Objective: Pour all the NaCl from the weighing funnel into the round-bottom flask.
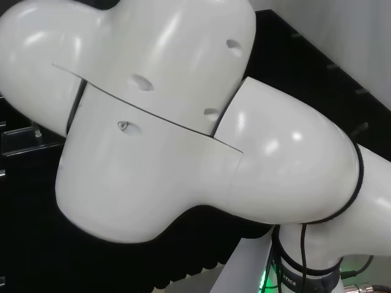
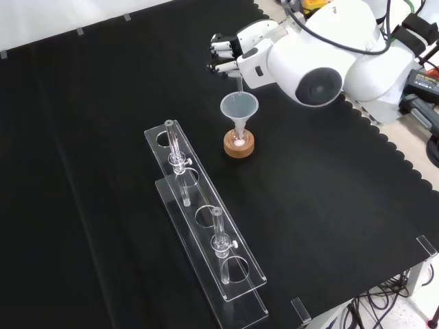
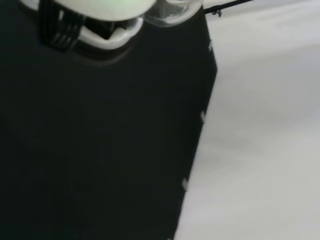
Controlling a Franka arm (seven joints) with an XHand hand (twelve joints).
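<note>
Black cloth (image 2: 103, 137) covered the bench, with a clear rack (image 2: 206, 233) of tubes in the front view's foreground. Beyond it, the round-bottom flask (image 2: 239, 140) sat on a cork ring (image 2: 239, 147), a clear funnel (image 2: 239, 110) in its neck and white powder at its bottom. The hand (image 2: 236, 51) hung just above, fingers curled round a thin clear piece, apparently the weighing funnel (image 2: 239, 83), its stem aimed into the funnel. A slight drift could probably send salt past the rim or knock the flask off its ring.
</note>
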